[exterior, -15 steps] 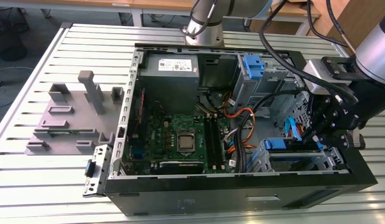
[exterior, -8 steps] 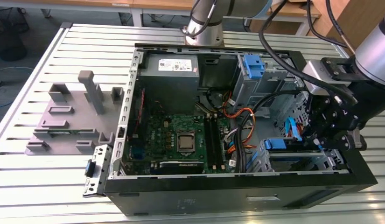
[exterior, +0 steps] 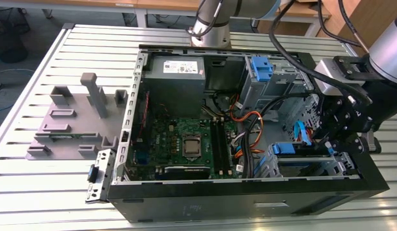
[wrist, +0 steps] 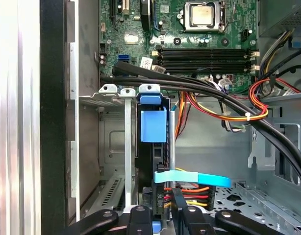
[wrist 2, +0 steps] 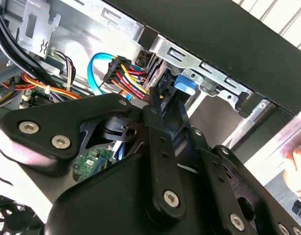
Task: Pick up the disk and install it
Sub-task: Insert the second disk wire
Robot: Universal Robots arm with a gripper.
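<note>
The disk (wrist: 153, 147) stands on edge in a slot of the metal drive cage (wrist: 109, 90), its blue carrier bracket (wrist: 153, 125) facing the motherboard. In the exterior view that blue bracket (exterior: 285, 148) shows in the cage at the case's near corner on the exterior view's right. My gripper (wrist: 159, 203) reaches into the cage from the open side, its black fingers (wrist: 140, 215) flanking the disk's cable end and pressed on it. In the second wrist view the fingers stand apart just beside the blue tab (wrist 2: 185, 83).
Thick black cables (wrist: 199, 88) and a red-yellow-orange wire bundle (wrist: 189, 188) run close by the cage, with a light-blue flat cable (wrist: 192, 177) near the fingers. A second blue bracket (exterior: 262, 67) sits in the far bay. A grey fixture (exterior: 70, 125) stands outside the case. A person's hand (wrist 2: 297, 166) is nearby.
</note>
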